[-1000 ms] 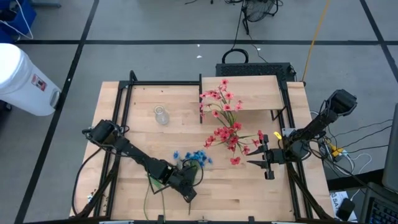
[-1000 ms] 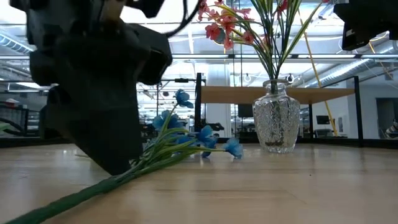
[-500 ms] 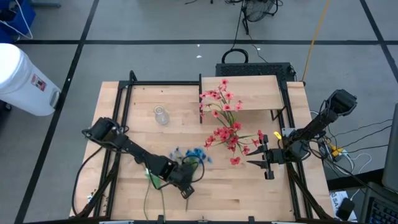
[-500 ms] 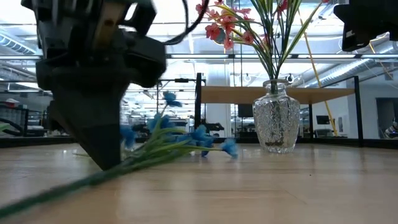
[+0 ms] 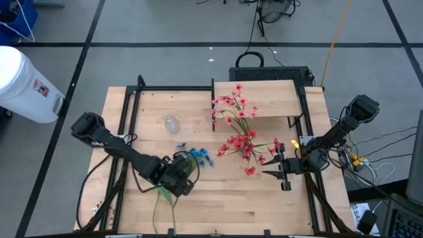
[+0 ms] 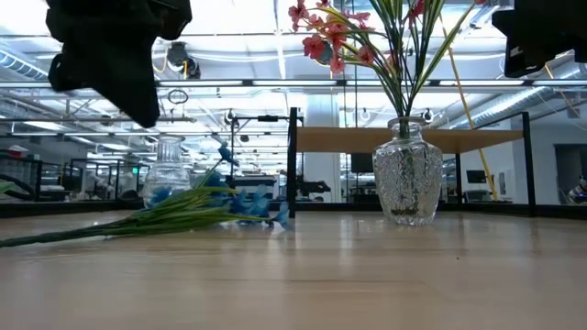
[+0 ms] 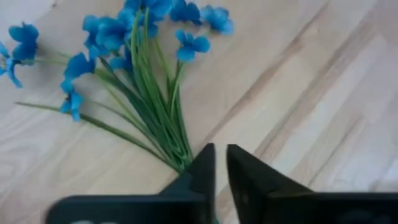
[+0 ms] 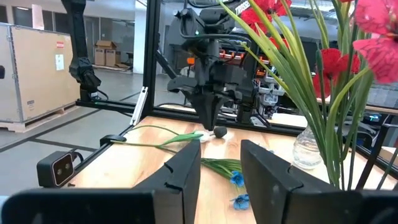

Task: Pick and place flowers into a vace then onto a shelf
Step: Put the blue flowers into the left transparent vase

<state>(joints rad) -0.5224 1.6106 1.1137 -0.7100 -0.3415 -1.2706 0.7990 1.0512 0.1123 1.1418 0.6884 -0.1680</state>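
Note:
The blue-petalled bunch (image 5: 195,157) lies flat on the tabletop, its heads toward the middle (image 7: 124,37) and its green stalks (image 6: 138,223) running to the near left. My left gripper (image 5: 182,187) hangs above the stalks (image 6: 145,115), pointing steeply down. Its fingers (image 7: 221,163) are open by a narrow slit with nothing between them. Red-pink flowers (image 5: 241,135) stand in a cut-glass vase (image 6: 408,174) in front of the shelf (image 5: 264,99). My right gripper (image 5: 281,172) waits right of that vase, level and open (image 8: 221,162).
A small glass vase (image 5: 171,122) with nothing in it stands at the far left of the tabletop (image 6: 168,170). Another loose green stalk (image 5: 156,208) lies by the near edge. A dark frame (image 5: 132,99) borders the table.
My left gripper has risen well clear of the table and gone toward the left and far edges. The blue bunch has slid along the table toward the left with it and now lies flat, free of the gripper.

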